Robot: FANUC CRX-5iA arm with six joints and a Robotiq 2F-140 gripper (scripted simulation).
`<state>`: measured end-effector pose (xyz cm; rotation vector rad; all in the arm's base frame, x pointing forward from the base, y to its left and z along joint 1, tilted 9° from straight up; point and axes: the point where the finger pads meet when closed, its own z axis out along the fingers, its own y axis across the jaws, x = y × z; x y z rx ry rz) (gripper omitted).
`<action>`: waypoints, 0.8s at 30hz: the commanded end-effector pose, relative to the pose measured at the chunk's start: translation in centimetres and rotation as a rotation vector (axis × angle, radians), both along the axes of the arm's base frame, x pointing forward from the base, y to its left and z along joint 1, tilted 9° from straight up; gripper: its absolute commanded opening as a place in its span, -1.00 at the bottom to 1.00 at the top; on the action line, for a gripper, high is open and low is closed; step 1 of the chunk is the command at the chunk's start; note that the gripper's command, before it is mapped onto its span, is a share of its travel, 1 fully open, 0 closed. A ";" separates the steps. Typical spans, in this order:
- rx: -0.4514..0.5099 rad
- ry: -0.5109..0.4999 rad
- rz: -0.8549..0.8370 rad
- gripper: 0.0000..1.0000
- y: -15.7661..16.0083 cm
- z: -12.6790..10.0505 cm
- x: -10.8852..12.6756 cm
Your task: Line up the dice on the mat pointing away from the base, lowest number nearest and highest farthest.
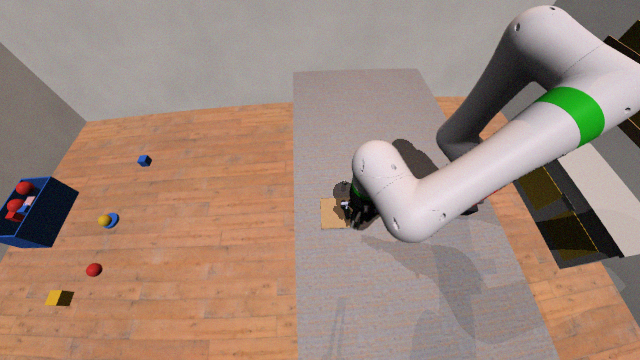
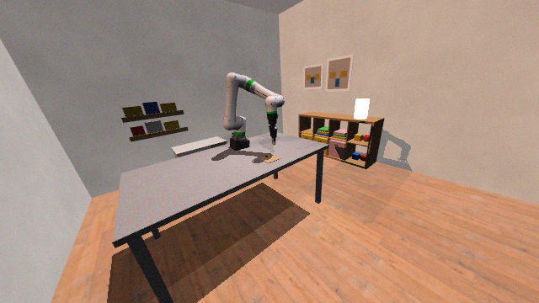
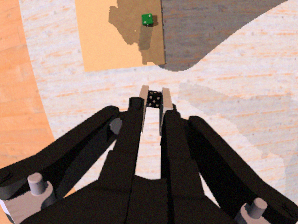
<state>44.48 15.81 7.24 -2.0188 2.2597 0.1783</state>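
My gripper [image 2: 274,142] [image 3: 154,97] is shut on a black die [image 3: 154,99] with light pips. It holds the die above the table, just off the mat's edge in the wrist view. The tan mat [image 1: 327,215] [image 2: 274,159] [image 3: 95,42] lies flat. A green die [image 2: 266,156] [image 3: 147,19] with pale pips sits on the mat near one edge, partly in the arm's shadow. A tiny pale thing [image 1: 344,182], possibly the third die, shows beside the mat in the top view; its number cannot be read. The arm partly hides the gripper in that view.
The grey table [image 1: 340,120] [image 2: 168,185] bears the mat near its long edge away from the base. The arm's base [image 2: 239,143] stands at the opposite side. The arm casts shadows over the table. A shelf [image 2: 376,139] and floor toys are well away.
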 end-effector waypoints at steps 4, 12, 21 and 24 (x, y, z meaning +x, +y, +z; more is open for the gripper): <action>-0.003 0.042 -0.274 -0.87 -1.7 -0.2 1.4; -0.003 0.081 -0.521 -0.87 -3.4 -0.3 2.6; -0.002 0.130 -0.829 -0.87 -5.6 -0.6 4.1; -0.002 0.135 -0.862 -0.87 -5.8 -0.6 4.2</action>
